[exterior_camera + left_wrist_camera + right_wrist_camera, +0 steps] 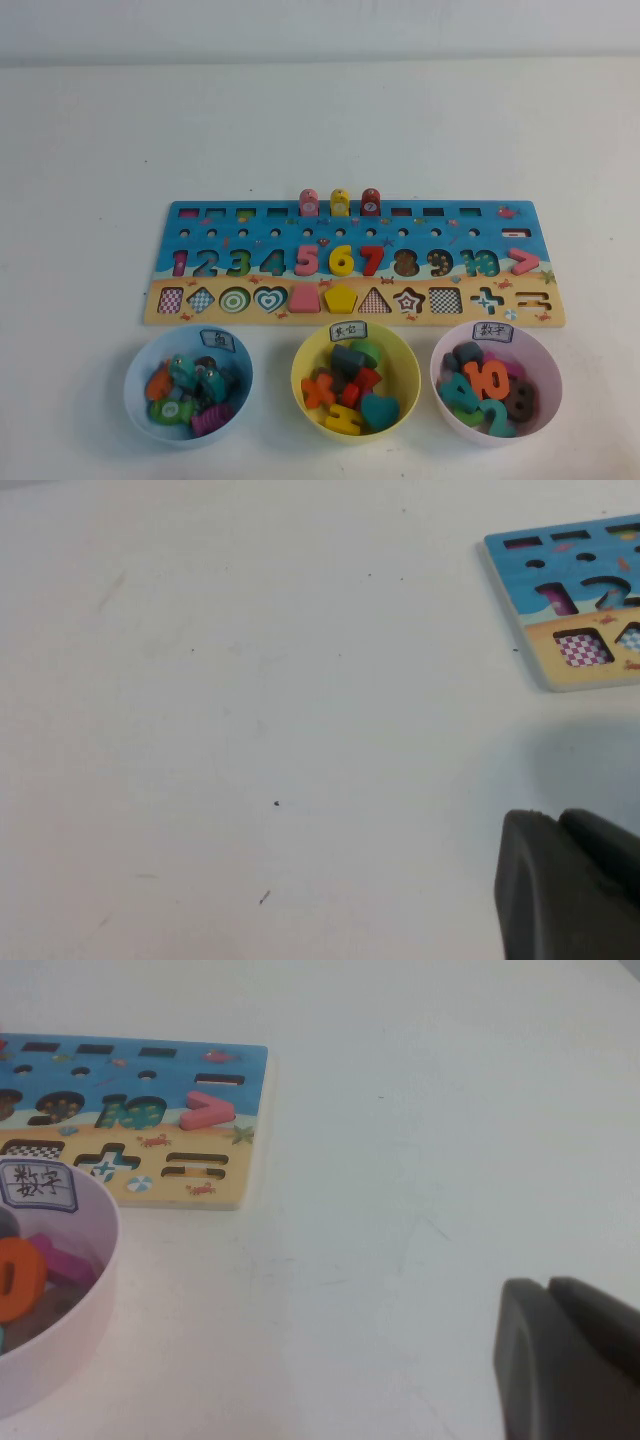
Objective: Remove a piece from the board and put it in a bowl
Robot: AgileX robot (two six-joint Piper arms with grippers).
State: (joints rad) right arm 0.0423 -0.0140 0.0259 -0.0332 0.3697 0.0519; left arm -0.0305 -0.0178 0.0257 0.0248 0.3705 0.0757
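The table [320, 120] is white and mostly bare, with wide open room to the left and right of everything on it and behind the board. The board [355, 262] lies crosswise in the middle, long axis running left to right, its tan strip on the robot's side. Three bowls stand in a row just in front of it: a blue bowl [140, 385] on the left, the yellow bowl [308, 362] in the centre, a pink bowl [545, 355] on the right, all already holding pieces.

The pink trapezoid piece [305, 298] sits in its slot on the tan strip, just left of the yellow pentagon [341, 297] and directly behind the yellow bowl, so the carry should be short and straight toward the robot.

Neither arm shows in the high view. The left hand [570, 885] hangs over bare table off the board's left end; the right hand [570, 1360] hangs off its right end, near the pink bowl. Both are shut; neither appears to hold anything. The piece lies inward from both, slightly nearer the left side.
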